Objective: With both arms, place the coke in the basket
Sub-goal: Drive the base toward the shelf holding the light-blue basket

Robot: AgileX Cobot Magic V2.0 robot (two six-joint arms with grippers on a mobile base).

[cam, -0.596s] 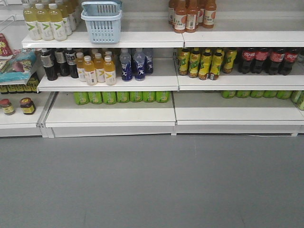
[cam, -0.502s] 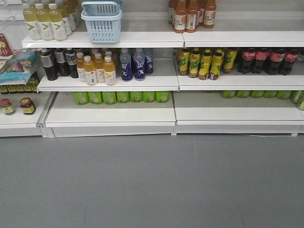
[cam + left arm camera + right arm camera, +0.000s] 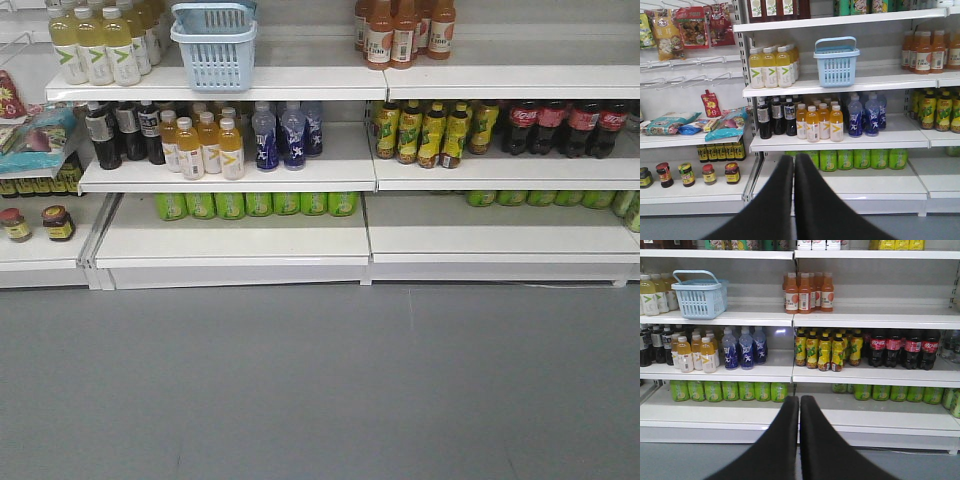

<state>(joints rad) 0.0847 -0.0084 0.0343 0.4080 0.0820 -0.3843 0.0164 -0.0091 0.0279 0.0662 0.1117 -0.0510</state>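
left pincer (image 3: 794,158): fingers pressing together, gripping nothing
right pincer (image 3: 799,399): same, closed up and empty
basket (image 3: 836,62): sitting on an upper shelf (image 3: 880,80), above and right of the left pincer tips, above and far left of the right ones, well apart from both
coke: I'm finding the dark bottles (image 3: 900,347) with red labels on the middle shelf, above and right of the right pincer
step: I'm judging nothing is started yet, reach pending
risk: I'm worrying about grabbing another drink by mistake; going in with fingers closed and shoving the tight rows over; tugging the basket one-armed and tipping it off the shelf edge
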